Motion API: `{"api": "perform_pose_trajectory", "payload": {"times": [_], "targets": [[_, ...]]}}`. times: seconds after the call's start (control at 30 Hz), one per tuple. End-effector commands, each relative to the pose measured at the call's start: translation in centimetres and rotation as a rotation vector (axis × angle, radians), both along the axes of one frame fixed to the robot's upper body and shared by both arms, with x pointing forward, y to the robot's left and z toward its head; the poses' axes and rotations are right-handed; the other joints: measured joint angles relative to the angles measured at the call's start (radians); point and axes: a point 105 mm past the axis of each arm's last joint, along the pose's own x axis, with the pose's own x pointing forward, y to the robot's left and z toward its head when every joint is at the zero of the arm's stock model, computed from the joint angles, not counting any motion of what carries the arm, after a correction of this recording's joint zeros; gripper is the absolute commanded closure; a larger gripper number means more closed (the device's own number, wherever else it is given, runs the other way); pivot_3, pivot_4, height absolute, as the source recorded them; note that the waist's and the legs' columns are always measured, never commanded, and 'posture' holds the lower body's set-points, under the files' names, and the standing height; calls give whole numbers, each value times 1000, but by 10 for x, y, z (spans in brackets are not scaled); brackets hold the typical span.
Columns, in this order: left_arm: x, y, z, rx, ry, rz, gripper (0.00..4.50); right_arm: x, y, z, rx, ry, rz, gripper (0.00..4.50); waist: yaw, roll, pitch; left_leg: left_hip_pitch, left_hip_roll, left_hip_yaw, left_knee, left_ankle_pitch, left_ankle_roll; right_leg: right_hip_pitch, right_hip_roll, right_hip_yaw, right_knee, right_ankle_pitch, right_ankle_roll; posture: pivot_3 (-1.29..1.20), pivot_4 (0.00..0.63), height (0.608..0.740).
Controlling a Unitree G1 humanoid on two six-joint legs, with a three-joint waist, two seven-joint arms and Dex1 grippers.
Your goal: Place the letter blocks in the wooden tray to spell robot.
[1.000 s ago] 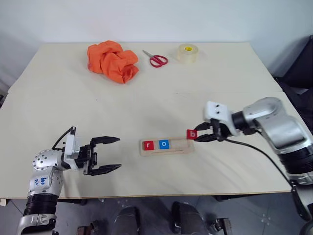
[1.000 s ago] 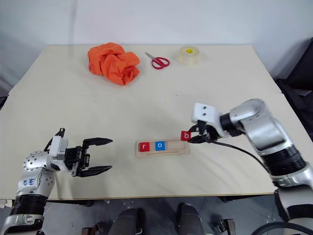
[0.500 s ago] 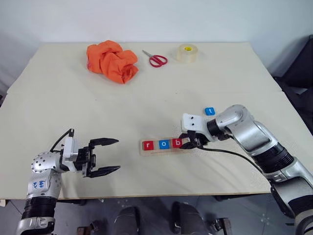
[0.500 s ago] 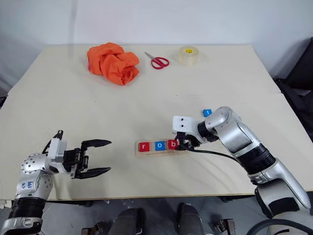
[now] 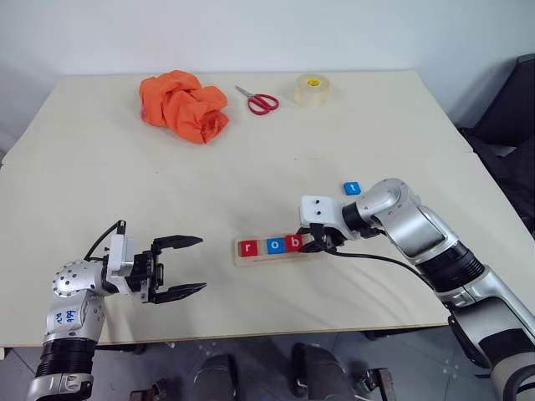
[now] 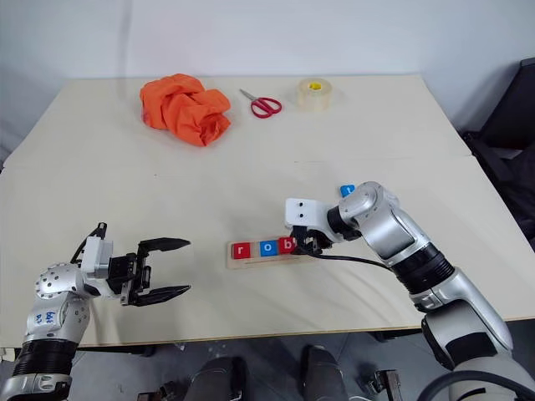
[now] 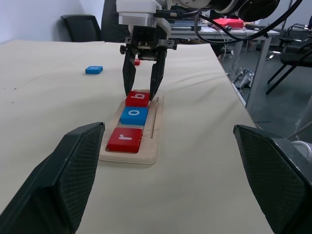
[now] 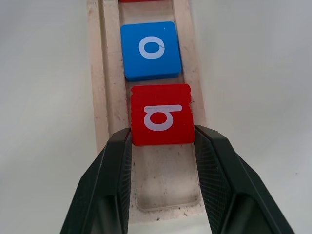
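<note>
The wooden tray (image 5: 276, 258) lies near the table's front. In its groove sit a red r block (image 5: 247, 248), a blue o block (image 5: 272, 246) and a red b block (image 8: 161, 115) in a row. My right gripper (image 5: 313, 245) points down at the tray and is shut on the b block, one finger (image 8: 115, 165) on each side; the block rests in the groove beside the o. A blue t block (image 5: 351, 188) lies on the table behind that arm. In the left wrist view a small red tile (image 7: 137, 62) peeks out behind the right gripper. My left gripper (image 5: 201, 264) hovers open left of the tray, holding nothing.
At the far side of the table lie a crumpled orange cloth (image 5: 182, 105), red-handled scissors (image 5: 258, 101) and a roll of clear tape (image 5: 310, 89). The table's front edge (image 5: 276, 334) runs close below the tray.
My right gripper carried the red b block left and down into the tray, beside the blue o. The left gripper stayed where it was. The camera view shifted a little.
</note>
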Motion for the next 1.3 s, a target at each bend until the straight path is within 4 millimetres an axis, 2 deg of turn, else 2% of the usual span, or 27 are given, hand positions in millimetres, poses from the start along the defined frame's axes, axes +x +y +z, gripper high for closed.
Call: {"api": "perform_pose_trajectory", "payload": {"times": [0.03,0.33,0.7,0.97,1.0,1.2,1.3], "targets": [[-1,3,8,-1,-39,10,0,0,8,5,-4,-26,29,3045,0,0,0,0,1,0,0,0,-1,0,1,0,0,0,-1,0,150,740],[0,1,8,-5,-43,15,0,1,19,5,7,-29,43,3045,0,0,0,0,1,0,0,0,-2,-1,1,0,0,-1,-2,0,150,740],[5,0,8,-8,-47,16,0,-5,20,6,-6,-19,63,3045,1,0,0,0,1,0,0,0,-2,-1,1,0,0,-1,-2,0,150,740],[10,-2,8,-12,-51,13,0,-8,21,15,13,-28,49,259,1,0,0,0,1,0,0,0,-2,-1,1,0,0,-1,-2,0,150,740],[10,-2,8,-12,-52,13,0,-8,22,18,21,-34,46,67,1,0,0,0,1,0,0,0,-2,-1,1,0,0,-1,-2,0,150,740],[12,-3,7,-15,-54,10,0,-10,20,33,85,-59,36,67,1,0,0,0,1,0,0,0,-2,-1,1,0,0,-1,-2,0,150,740],[12,-5,6,-19,-52,6,0,-13,13,37,157,-80,31,67,2,0,0,0,1,0,0,0,-2,-1,1,0,0,-1,-2,0,150,740]]}}
